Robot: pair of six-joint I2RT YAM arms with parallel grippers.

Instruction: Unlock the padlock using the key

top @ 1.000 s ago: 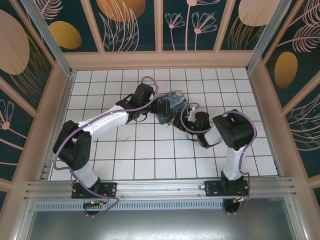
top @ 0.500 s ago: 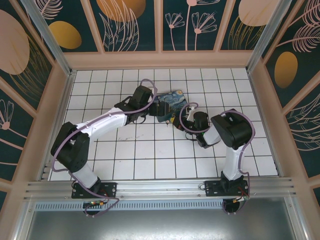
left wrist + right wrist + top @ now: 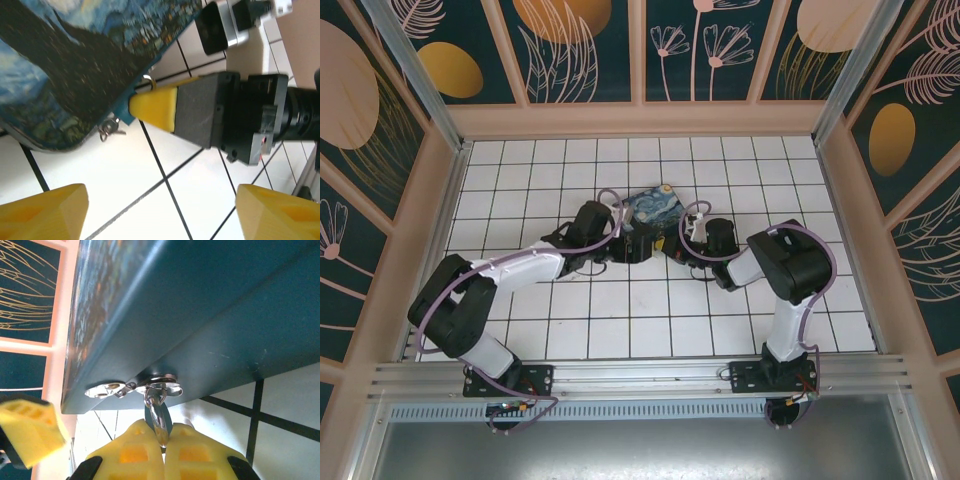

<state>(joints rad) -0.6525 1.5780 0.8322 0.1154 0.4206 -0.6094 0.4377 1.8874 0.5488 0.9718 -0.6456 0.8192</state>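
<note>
In the right wrist view, the padlock (image 3: 158, 418) hangs by its thin metal shackle from the silver hasp (image 3: 156, 385) on the box's dark teal side. My right gripper (image 3: 162, 434) is shut on it, and its yellow fingers (image 3: 134, 452) hide most of its body. The left wrist view has a tiny grey metal clasp on the box's lower edge, just left of the right gripper's yellow fingertip (image 3: 152, 107). My left gripper (image 3: 160, 210) hovers over bare tile below the clasp, open and holding nothing. Seen from above, both grippers meet at the box's near edge, left (image 3: 638, 243) and right (image 3: 675, 242).
The starry-night box (image 3: 656, 204) lies on the white tiled floor (image 3: 620, 310) at centre back, tilted. Peach-framed walls (image 3: 640, 118) enclose the floor. The right arm's black wrist (image 3: 260, 117) sits close in front of the left gripper.
My left arm has drawn back toward the near side, bringing its gripper to the box's front edge. The right gripper has closed on the padlock. The box has shifted slightly to the left.
</note>
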